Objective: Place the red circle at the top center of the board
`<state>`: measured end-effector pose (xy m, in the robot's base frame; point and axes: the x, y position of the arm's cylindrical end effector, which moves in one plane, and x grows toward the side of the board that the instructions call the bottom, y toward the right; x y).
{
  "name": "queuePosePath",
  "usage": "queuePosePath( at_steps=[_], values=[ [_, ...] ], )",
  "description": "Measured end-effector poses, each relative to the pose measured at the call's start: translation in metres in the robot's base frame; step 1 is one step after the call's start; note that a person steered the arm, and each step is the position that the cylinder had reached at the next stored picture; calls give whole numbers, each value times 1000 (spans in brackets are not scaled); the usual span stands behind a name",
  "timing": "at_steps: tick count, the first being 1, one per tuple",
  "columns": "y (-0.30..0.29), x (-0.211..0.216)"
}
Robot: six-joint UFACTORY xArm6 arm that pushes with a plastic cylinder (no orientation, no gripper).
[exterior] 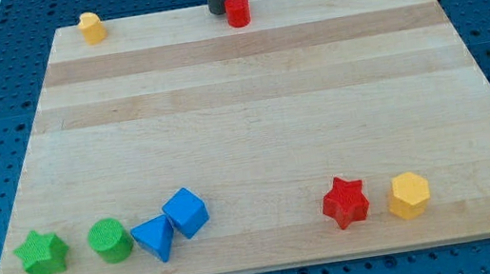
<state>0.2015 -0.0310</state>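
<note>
The red circle (238,10), a short red cylinder, stands at the view's top centre of the wooden board (248,88), close to the top edge. My tip (219,11) is at the end of the dark rod that comes down from the view's top. It sits just to the left of the red circle, touching it or nearly so.
A yellow block (91,27) stands at the top left. Along the bottom edge from the left stand a green star (41,254), a green circle (110,240), a blue triangle (155,238) and a blue cube (186,213). At the bottom right are a red star (345,202) and a yellow hexagon (409,196).
</note>
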Motion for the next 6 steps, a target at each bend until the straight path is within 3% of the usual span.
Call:
queuePosePath(
  at_steps=[2,4,6],
  values=[
    [-54,45],
    [18,51],
    [22,53]
  ],
)
